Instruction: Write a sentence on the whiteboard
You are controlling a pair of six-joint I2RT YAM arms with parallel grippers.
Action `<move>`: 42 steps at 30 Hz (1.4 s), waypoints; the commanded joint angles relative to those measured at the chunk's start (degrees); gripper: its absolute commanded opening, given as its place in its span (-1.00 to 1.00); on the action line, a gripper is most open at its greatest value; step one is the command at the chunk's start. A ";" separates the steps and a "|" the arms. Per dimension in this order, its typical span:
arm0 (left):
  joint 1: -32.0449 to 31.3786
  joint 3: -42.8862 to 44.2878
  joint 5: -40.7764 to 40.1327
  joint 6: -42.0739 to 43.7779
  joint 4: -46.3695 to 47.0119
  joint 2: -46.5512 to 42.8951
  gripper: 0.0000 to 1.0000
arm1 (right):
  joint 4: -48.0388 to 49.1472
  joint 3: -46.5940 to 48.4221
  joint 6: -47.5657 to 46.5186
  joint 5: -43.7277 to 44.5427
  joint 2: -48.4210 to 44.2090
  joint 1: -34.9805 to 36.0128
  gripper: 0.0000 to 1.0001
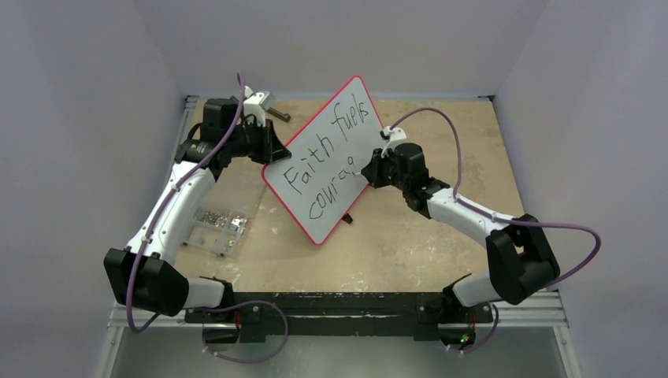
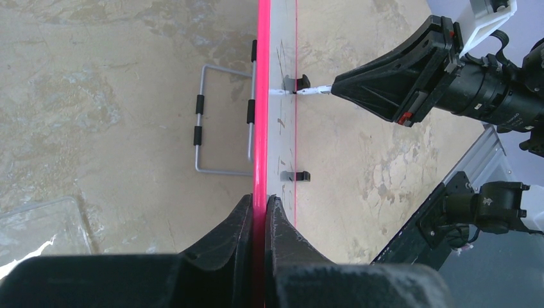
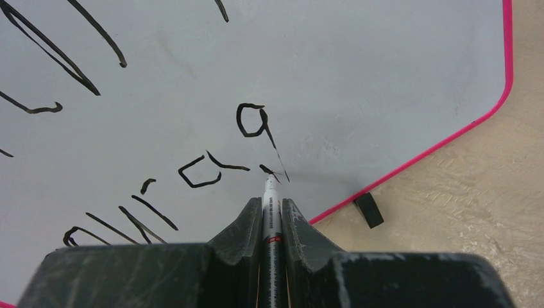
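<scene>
One letter likely remains after this "g": left gripper [image 2: 260,206] pinches the whiteboard [image 3: 385,64] rim, right gripper [image 3: 272,206] pinches the marker [image 3: 272,224]; next, shift along the line for "e"

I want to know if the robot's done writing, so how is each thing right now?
whiteboard: propped up at a tilt, partly written on.
sentence: unfinished, reads "Faith fuels courag".
marker: uncapped, tip against the whiteboard.
left gripper: jaws shut on the whiteboard's red rim.
right gripper: jaws shut on the marker.
clear box: holds small metal bits; lid unclear.
</scene>
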 commanded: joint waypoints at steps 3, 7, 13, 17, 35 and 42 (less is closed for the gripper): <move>0.12 0.08 -3.85 3.36 2.43 -1.89 -1.00 | 0.20 0.10 -0.99 2.03 0.10 0.18 -1.00; 0.12 0.06 -3.85 3.36 2.43 -1.98 -1.00 | -0.06 0.90 -0.98 2.14 0.36 0.18 -1.00; 0.12 0.08 -3.85 3.36 2.43 -1.95 -1.00 | -0.77 3.12 -1.10 2.57 1.03 0.18 -1.00; 0.12 0.08 -3.85 3.36 2.43 -1.97 -1.00 | -1.67 5.55 -1.49 2.84 1.71 0.18 -1.00; 0.12 0.19 -3.85 3.36 2.43 -2.05 -1.00 | -2.95 8.69 -1.98 2.08 1.77 0.18 -1.00; 0.12 0.16 -3.85 3.36 2.43 -2.12 -1.00 | -4.20 6.11 -2.78 7.60 -2.77 0.04 -1.00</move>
